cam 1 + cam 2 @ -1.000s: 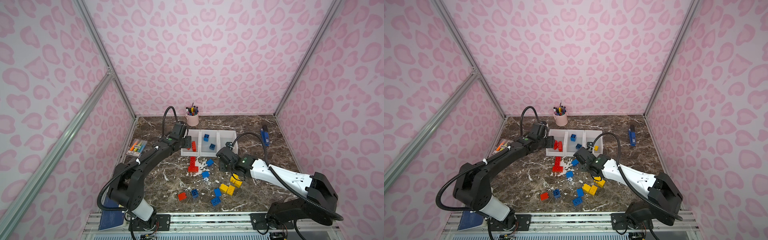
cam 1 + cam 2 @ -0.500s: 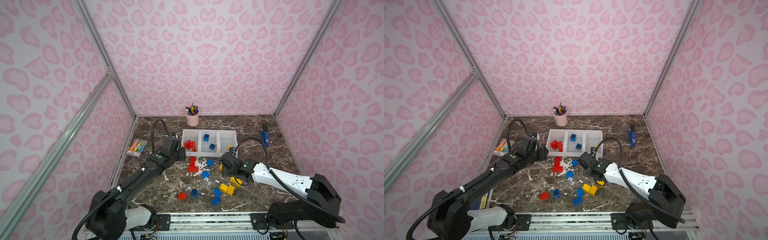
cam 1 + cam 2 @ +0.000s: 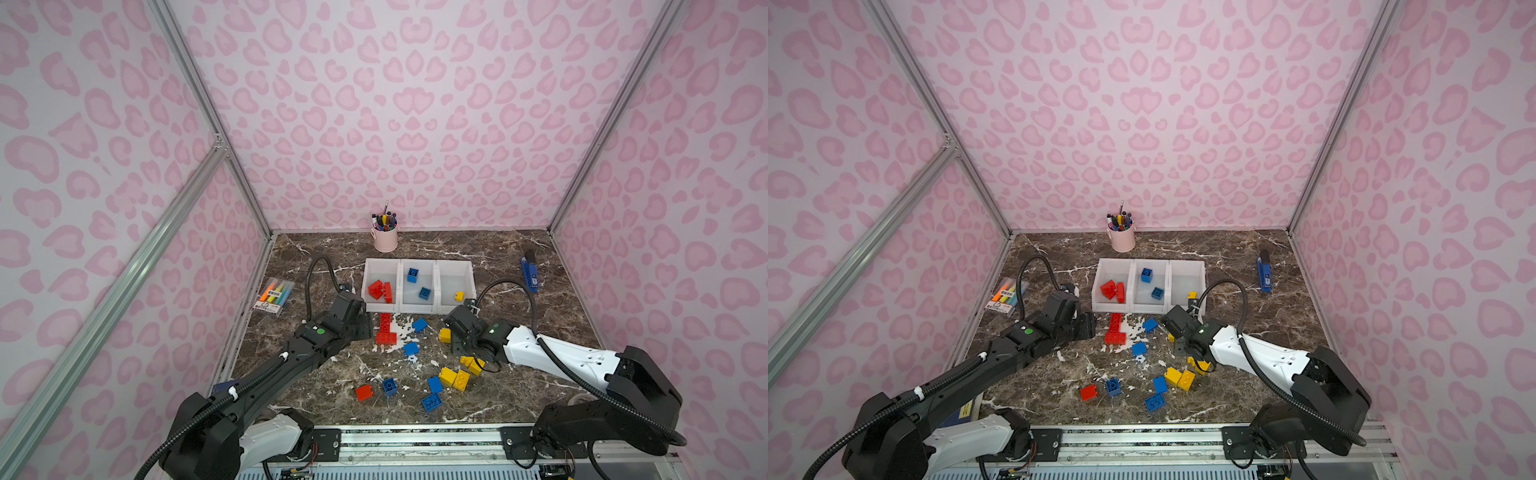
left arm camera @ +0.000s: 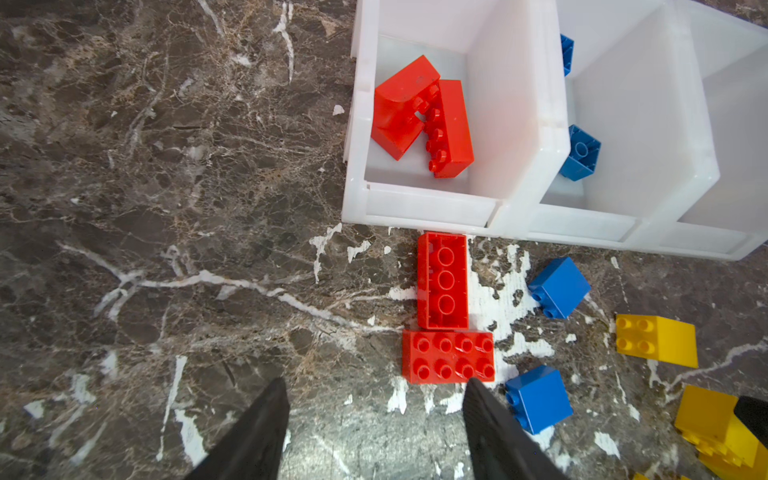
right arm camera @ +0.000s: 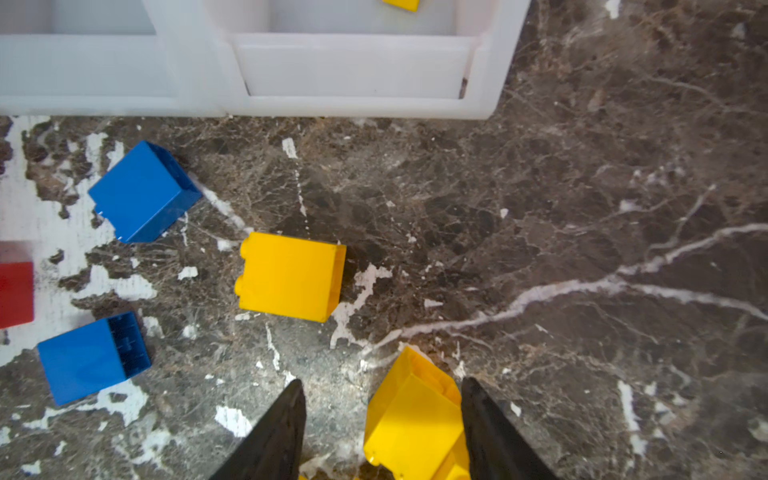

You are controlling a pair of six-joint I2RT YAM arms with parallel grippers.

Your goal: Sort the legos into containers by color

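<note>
Pincers both stand spread. Empty, the left pincer [image 4: 372, 382] hovers over the desk [image 4: 166, 249], a studded red lego [image 4: 448, 356] just ahead of one fingertip. The right pincer [image 5: 382, 380] hovers above a tilted yellow lego [image 5: 411, 419] leaning on another; the containers [image 5: 353, 66] lie farther ahead.

The walls [image 3: 415, 124] are pale pink, patterned all over with darker pink leopard-like blotches. The desk [image 3: 519, 291] is dark brown marble with white veins, and has chipped white patches near its middle. The three bins [image 3: 399, 286] are white; inside lie red bricks [image 3: 376, 289], blue bricks [image 3: 412, 274] and a yellow brick [image 3: 458, 296]. The loose bricks [image 3: 448, 375] on the desk show the same three colours. The pen cup [image 3: 385, 241] at the back edge is pink, the tool [image 3: 529, 274] near the right edge blue. The highlighter pack [image 3: 275, 294] near the left edge shows orange, yellow and green. The left arm [image 3: 291, 357] is mostly black; the right arm [image 3: 557, 353] is white and black.
</note>
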